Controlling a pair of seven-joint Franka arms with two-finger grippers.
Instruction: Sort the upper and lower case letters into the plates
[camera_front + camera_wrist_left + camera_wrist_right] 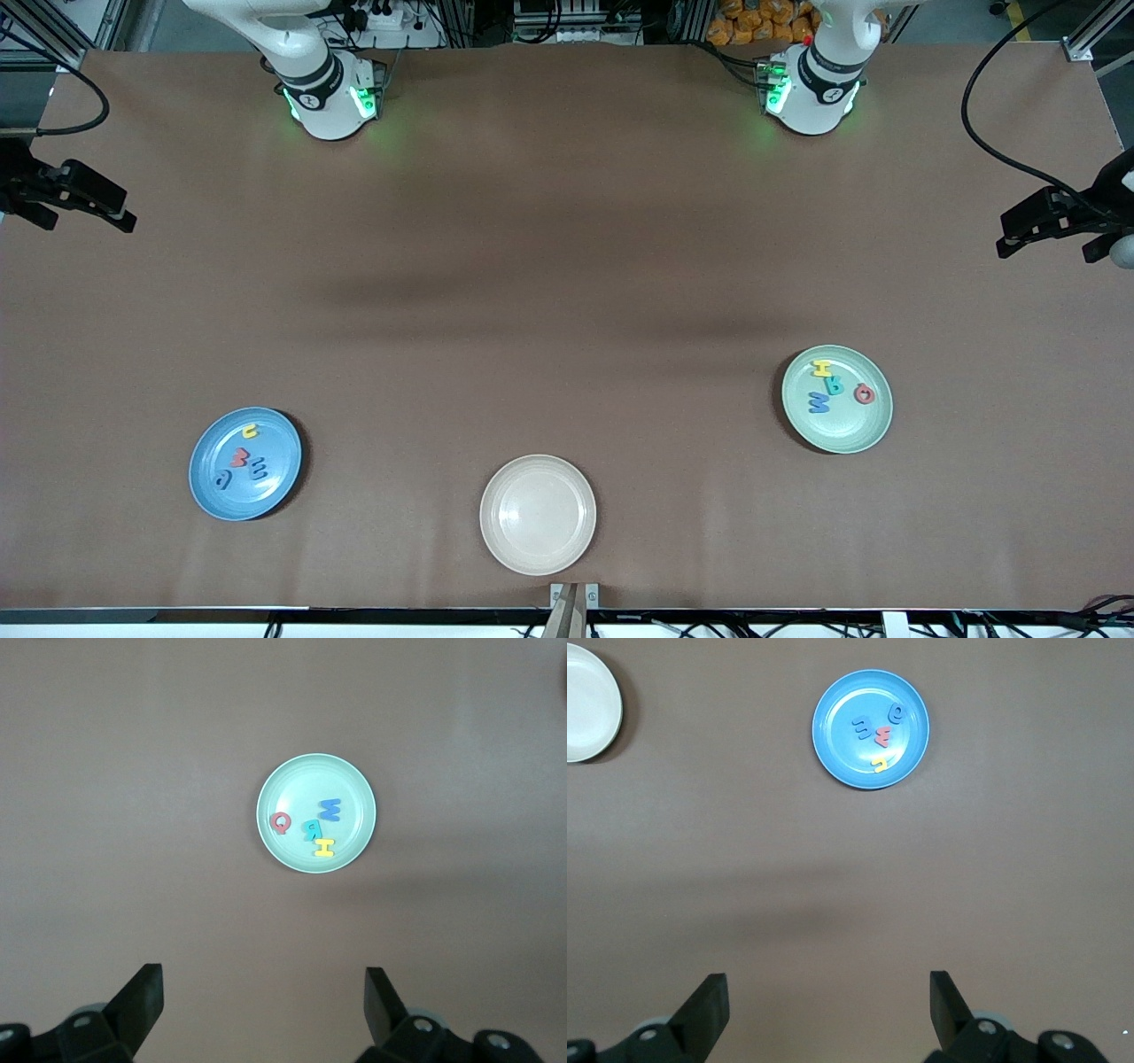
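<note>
Hovering spread-fingered and empty, left gripper point(261, 1005) over bare table short of the mint plate point(873, 432) near the left arm's front edge, right gripper point(828, 1005) likewise short of the blue plate point(205, 486), letters point(833, 387) all plated, best kept clear.

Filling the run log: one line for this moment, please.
letters: four in green plate, four in blue plate | left end effector: open | right end effector: open

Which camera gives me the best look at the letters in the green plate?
The left wrist view: the green plate sits centered, its four letters distinct. The front view shows them smaller; the right wrist view misses them.
</note>
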